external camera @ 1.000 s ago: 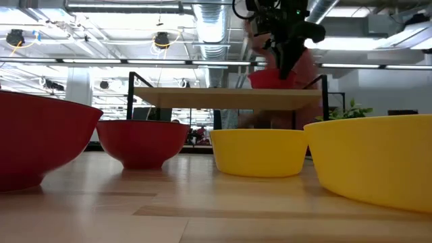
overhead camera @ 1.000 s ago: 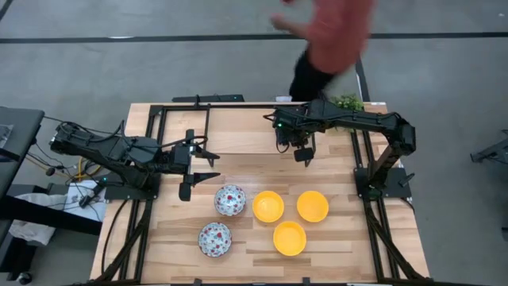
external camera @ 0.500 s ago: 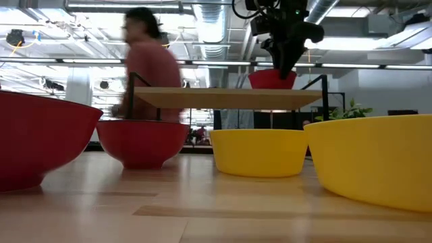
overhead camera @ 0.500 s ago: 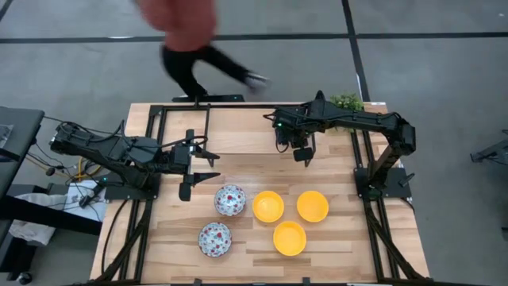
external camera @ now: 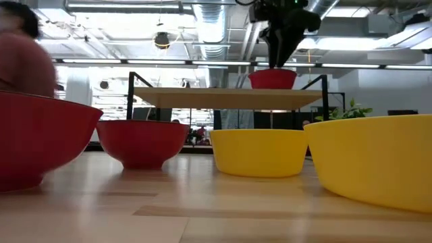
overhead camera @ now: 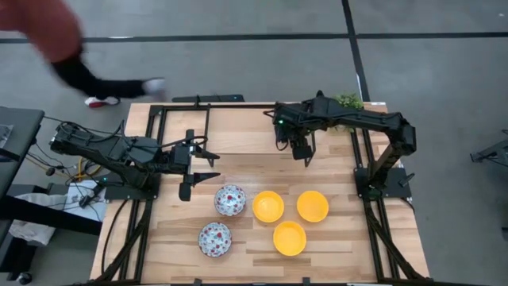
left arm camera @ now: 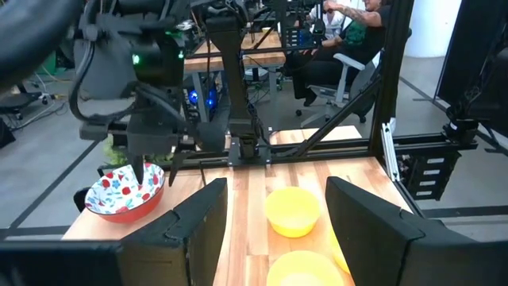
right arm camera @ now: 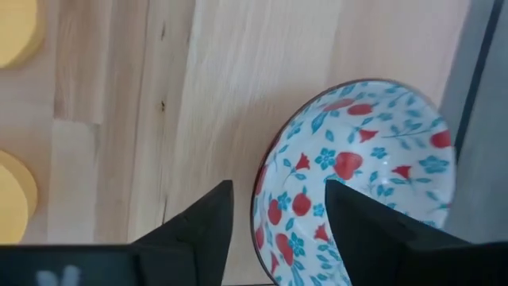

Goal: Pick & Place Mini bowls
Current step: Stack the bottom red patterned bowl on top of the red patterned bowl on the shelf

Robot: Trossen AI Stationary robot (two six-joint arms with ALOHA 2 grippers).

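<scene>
We see the right pincer [overhead camera: 302, 148] pointing down over a floral mini bowl [right arm camera: 357, 183] on the raised wooden shelf [external camera: 223, 98], fingers spread wide, one either side of its rim, gripping nothing. The left pincer [overhead camera: 198, 169] reaches level inward, jaws wide and empty. Two floral bowls [overhead camera: 229, 199] and three yellow bowls [overhead camera: 268, 206] sit on the table [overhead camera: 341, 246]. A person [overhead camera: 55, 40] crosses the grey floor beyond.

Two matte black, multi-jointed arms [overhead camera: 119, 151] [overhead camera: 357, 123] are shown, fitted with exposed black cables and small green indicator lights. Each is terminated by flat black angular fingers [left arm camera: 198, 230].
</scene>
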